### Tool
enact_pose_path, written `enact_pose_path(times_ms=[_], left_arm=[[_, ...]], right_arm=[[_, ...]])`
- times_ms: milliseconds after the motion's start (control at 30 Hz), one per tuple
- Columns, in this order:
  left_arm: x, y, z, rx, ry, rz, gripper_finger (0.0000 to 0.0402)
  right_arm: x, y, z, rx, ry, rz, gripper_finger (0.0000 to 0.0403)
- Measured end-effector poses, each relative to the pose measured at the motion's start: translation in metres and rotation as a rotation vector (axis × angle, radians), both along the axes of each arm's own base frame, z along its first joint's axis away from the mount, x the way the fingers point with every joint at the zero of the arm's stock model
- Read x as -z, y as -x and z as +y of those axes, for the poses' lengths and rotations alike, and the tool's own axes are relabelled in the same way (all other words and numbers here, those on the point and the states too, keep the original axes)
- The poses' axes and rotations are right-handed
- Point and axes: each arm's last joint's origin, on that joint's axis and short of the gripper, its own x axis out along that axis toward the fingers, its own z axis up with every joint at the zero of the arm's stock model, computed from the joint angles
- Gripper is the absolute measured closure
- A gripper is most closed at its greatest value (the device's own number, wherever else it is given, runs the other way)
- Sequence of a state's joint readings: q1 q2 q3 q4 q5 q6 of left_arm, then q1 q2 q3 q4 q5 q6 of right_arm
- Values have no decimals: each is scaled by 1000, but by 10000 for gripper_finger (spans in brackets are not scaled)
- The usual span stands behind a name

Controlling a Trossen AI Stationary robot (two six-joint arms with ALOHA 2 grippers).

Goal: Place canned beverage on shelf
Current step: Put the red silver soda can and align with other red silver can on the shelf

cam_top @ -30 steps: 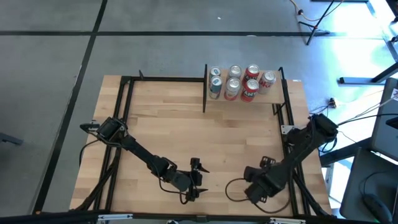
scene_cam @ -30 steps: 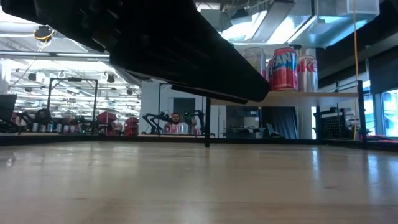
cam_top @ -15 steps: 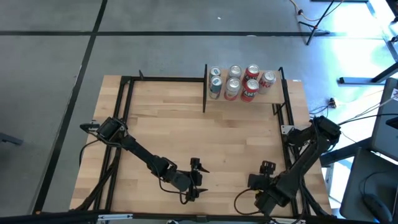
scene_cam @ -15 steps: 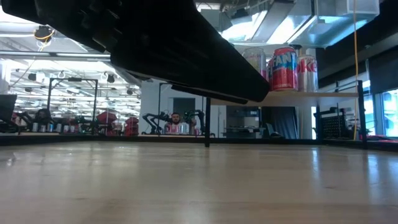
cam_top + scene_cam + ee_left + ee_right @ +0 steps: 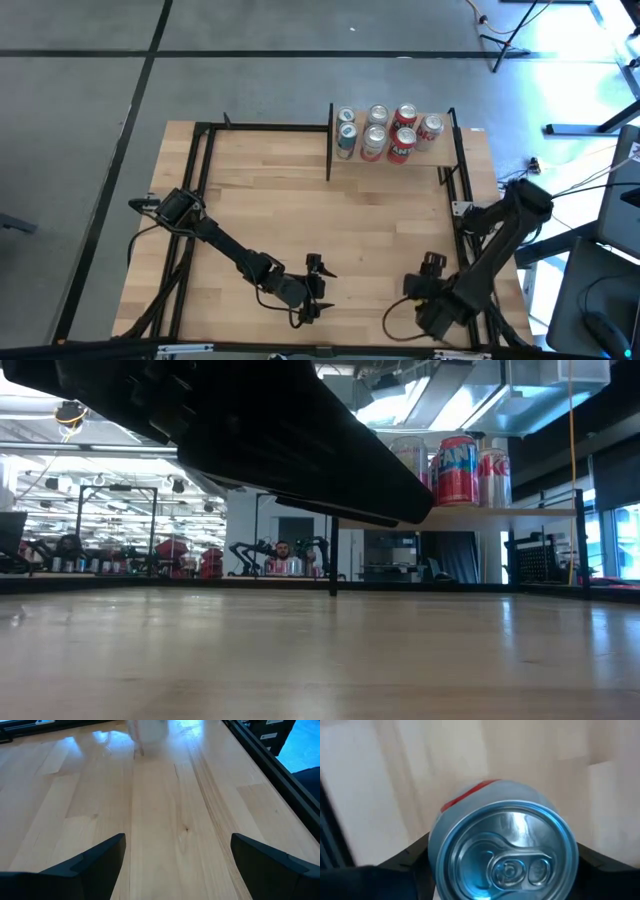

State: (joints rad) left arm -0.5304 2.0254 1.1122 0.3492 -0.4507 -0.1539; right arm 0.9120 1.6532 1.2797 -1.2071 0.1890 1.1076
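The shelf (image 5: 392,152) is a small light-wood board between black posts at the table's far right, and several cans (image 5: 385,132) stand upright on it. It also shows in the low view (image 5: 500,512). My right gripper (image 5: 428,288) is near the table's near right corner, shut on a silver can with a red band (image 5: 504,855). Its top faces the wrist camera, and in the high view the gripper hides it. My left gripper (image 5: 315,288) is open and empty over the near middle of the table, its fingers wide apart (image 5: 172,865). My right gripper pinches the can between its two fingers (image 5: 412,855), one on each side of the can's wall just below the top rim (image 5: 436,851). The fingers come from above, pointing down along the upright can. I cannot tell whether the can's bottom is on the table.
A black frame rail (image 5: 465,235) runs along the table's right edge close to my right arm, and another (image 5: 185,230) runs along the left. Bare wood (image 5: 340,220) lies between the grippers and the shelf.
My right gripper has moved a little toward the table's right edge and near edge. My left arm has kept still.
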Motion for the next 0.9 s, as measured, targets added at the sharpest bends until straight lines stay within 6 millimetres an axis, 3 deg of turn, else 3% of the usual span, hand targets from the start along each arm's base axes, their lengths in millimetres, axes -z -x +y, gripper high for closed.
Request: enact_pose_path(times_ms=[200, 667, 900], left_arm=[[0, 0, 0, 0, 0, 0, 53], [0, 0, 0, 0, 0, 0, 53], [0, 0, 1, 0, -4, 0, 53]], right_arm=[[-36, 7, -39, 78, 32, -62, 125], [-102, 26, -170, 271, 117, -145, 125], [-137, 20, -220, 312, 152, -206, 125]])
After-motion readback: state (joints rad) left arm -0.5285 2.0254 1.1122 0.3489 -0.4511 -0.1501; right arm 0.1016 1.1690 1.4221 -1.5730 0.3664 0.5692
